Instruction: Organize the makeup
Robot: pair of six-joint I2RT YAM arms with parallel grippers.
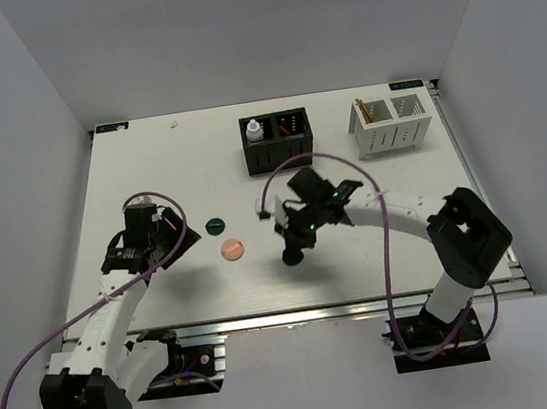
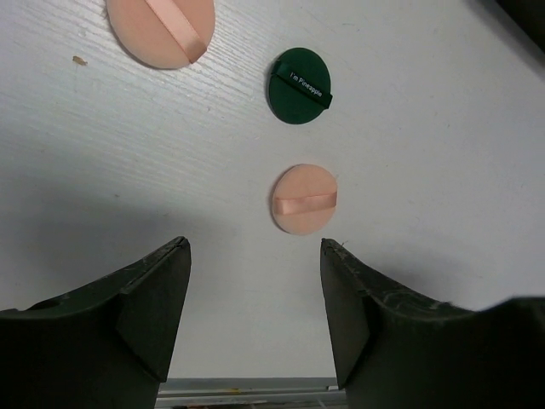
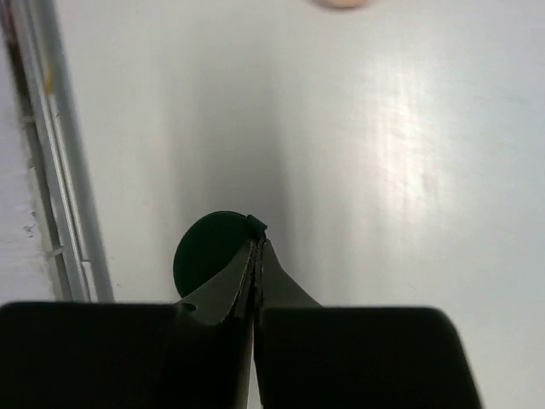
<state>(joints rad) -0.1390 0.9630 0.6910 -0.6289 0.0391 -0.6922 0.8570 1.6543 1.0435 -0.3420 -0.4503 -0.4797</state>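
I am looking down on the white desk (image 1: 147, 161). At its far edge the white slotted box (image 1: 393, 134) is standing to the right and the black box (image 1: 279, 153) is sitting near the middle.

My left fingers (image 2: 153, 298) are hanging released and wide apart over bare desk on the left side, grasping nothing. My right fingers (image 3: 230, 285) are reaching toward the middle of the near half and are clenched tight, pinching a small tab at the rim of a dark green disc (image 3: 204, 256). I cannot tell whether that disc is resting on the desk or lifted.

The white bottle (image 1: 255, 129) is standing upright in the black box's left compartment. A larger pink disc (image 2: 162, 25) is lying flat, partly cut off by the left wrist view. A second green disc (image 2: 299, 85) and a pink disc (image 2: 305, 198) are lying near each other ahead of my left fingers. Thin pencils (image 1: 290, 124) are leaning in the black box's right compartment, and tan sticks (image 1: 366, 109) are standing in the slotted box's left slot.
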